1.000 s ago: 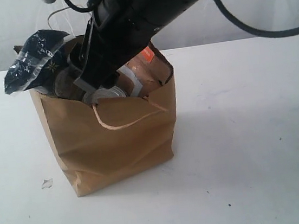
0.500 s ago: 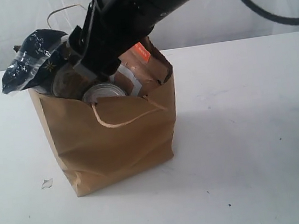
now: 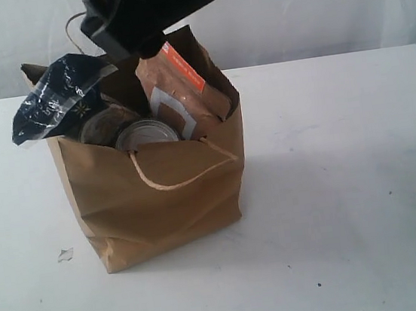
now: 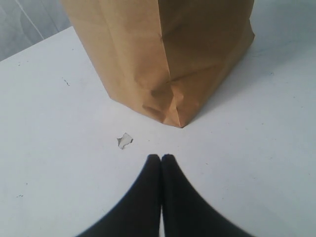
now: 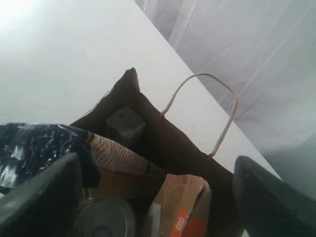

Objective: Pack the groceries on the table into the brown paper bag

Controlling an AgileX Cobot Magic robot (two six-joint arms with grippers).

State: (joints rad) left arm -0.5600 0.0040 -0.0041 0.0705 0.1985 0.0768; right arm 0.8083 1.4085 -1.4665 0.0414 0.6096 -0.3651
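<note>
I see the brown paper bag (image 3: 161, 203) standing upright on the white table (image 3: 350, 199), left of the middle in the exterior view. Its long axis is vertical and its mouth opens upward. The front handle (image 3: 184, 175) hangs down over the near wall.

The dark-blue spaghetti packet (image 3: 60, 98) sticks out of the mouth at the left corner. Its long axis is tilted, with the upper end leaning out over the rim towards the left. The brown pouch with orange label (image 3: 184, 86) stands on end against the right side, orange band uppermost, rising above the rim. The pull-tab can (image 3: 147, 132) sits upright just behind the front wall, lid up. A round brownish top just beside it on the left is too unclear for me to name.

My right arm (image 3: 144, 8) hangs above the bag's mouth. In its wrist view the right gripper (image 5: 155, 165) has its jaws spread wide with nothing between them, and below it I see the packet, the can and the pouch.

My left gripper (image 4: 161, 159) is well above the table, well short of the bag, with its jaws pressed together on nothing. A small paper scrap (image 4: 125, 140) lies on the table well beyond the tips.
</note>
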